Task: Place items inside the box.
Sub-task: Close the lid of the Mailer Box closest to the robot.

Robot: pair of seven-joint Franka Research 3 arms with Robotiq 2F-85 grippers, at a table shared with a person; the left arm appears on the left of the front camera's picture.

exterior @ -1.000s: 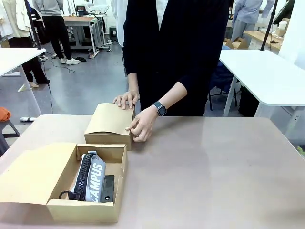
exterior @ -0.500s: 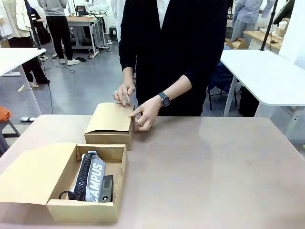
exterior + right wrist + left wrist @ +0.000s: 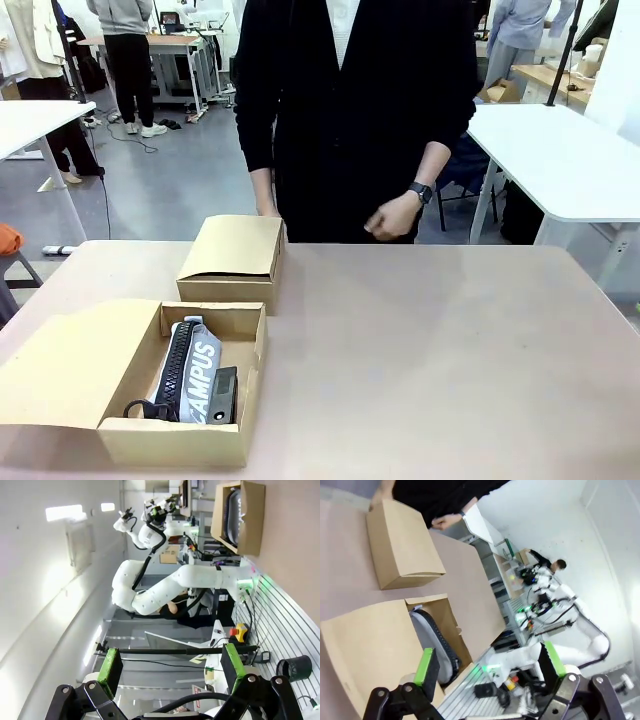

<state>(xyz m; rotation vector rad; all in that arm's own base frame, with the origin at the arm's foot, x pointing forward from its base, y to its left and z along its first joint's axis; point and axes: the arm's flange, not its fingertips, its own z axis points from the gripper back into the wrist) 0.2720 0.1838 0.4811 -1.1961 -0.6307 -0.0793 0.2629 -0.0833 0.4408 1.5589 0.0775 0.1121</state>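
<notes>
Green-padded fingers [image 3: 427, 666] of the left gripper [image 3: 490, 667] stand apart, holding nothing, high up and short of the open brown cardboard box [image 3: 380, 645]. The right gripper [image 3: 171, 665] is spread just as wide, empty, well off the matte tan tabletop [image 3: 430, 350]. Inside the box lies a grey zip pencil pouch [image 3: 192, 372] lettered "CAMPUS", a flat black item [image 3: 225, 394] beside it. A closed cardboard box [image 3: 233, 262] sits behind, near the person's hand [image 3: 390, 217].

Grey "CAMPUS" pouch [image 3: 198, 380], black stapler [image 3: 226, 395] lying inside open box [image 3: 176, 441].
</notes>
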